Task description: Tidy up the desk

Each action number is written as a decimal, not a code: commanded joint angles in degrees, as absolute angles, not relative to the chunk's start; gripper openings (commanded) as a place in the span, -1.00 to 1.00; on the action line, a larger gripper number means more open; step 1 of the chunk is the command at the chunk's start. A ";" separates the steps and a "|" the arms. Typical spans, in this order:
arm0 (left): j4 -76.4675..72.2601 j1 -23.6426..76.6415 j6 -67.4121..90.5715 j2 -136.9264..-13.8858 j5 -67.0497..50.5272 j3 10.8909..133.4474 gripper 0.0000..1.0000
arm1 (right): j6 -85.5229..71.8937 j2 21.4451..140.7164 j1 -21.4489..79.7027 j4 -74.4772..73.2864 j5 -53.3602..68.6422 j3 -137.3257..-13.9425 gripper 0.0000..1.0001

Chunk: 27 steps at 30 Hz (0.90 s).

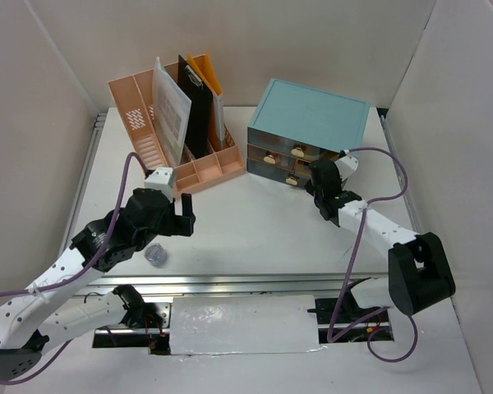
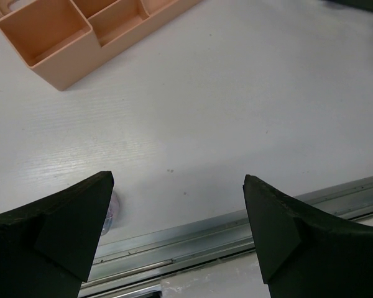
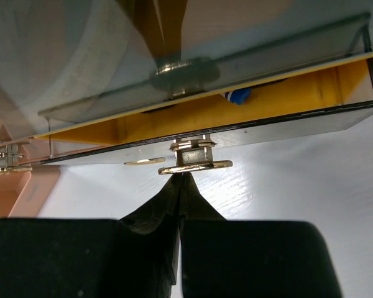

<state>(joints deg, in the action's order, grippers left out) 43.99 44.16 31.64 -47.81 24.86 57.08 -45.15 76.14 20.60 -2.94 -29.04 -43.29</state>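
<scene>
The white desk carries a teal drawer cabinet at the back right. My right gripper is at the cabinet's middle right drawer. In the right wrist view it is shut, its tips touching the drawer's brass knob. That drawer stands slightly open, with a yellow inside and a blue item. My left gripper is open and empty above the desk. A small clear round object lies partly behind its left finger in the left wrist view.
A pink file organizer with a black clipboard and folders stands at the back left; its front tray corner shows in the left wrist view. An aluminium rail runs along the near edge. White panel walls enclose the desk.
</scene>
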 commanded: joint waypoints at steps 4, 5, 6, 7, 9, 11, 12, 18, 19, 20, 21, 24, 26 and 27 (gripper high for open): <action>36.05 44.21 33.48 -45.09 19.78 55.46 0.99 | -44.12 77.08 19.43 3.86 -28.83 -45.53 -1.00; 35.51 44.21 34.10 -45.17 18.82 55.11 0.99 | -43.95 77.17 19.16 4.65 -27.70 -45.01 -1.00; 34.99 44.21 34.45 -45.44 18.37 54.41 0.99 | -43.86 77.25 19.25 5.62 -27.60 -44.91 -1.00; 34.46 44.21 34.98 -45.79 18.02 54.06 0.99 | -43.86 77.43 19.16 5.62 -27.77 -45.00 -1.00; 32.35 44.21 37.26 -45.97 17.14 51.79 0.99 | -43.68 77.61 19.07 6.06 -28.73 -44.83 -1.00; 28.23 44.21 39.19 -45.97 14.61 48.54 0.99 | -43.33 77.87 18.55 6.15 -28.74 -44.74 -1.00; 26.91 44.21 39.98 -45.79 13.72 47.47 0.99 | -42.98 77.87 18.54 6.33 -28.39 -44.74 -1.00; 19.17 44.21 43.86 -46.05 11.08 42.89 0.99 | -42.10 77.96 17.58 7.90 -27.78 -44.21 -1.00; 18.64 44.21 44.03 -46.32 11.07 42.72 0.99 | -41.75 78.31 17.32 8.61 -26.64 -44.03 -1.00; 18.20 44.21 44.29 -46.32 11.16 42.54 0.99 | -41.66 78.57 17.05 8.96 -25.93 -44.03 -1.00; 17.85 44.21 44.56 -46.67 11.60 42.54 0.99 | -42.01 78.49 16.96 8.88 -25.32 -43.95 -1.00; 16.71 44.21 45.87 -47.11 12.74 42.10 0.99 | -43.76 76.91 17.05 9.31 -22.16 -41.85 -0.99; 15.56 44.21 47.36 -47.37 13.80 41.31 0.99 | -44.82 73.58 17.40 12.02 -19.44 -37.73 -0.79; 14.34 44.21 48.07 -47.63 14.06 41.05 0.99 | -45.61 72.26 17.58 12.82 -18.90 -36.49 -0.33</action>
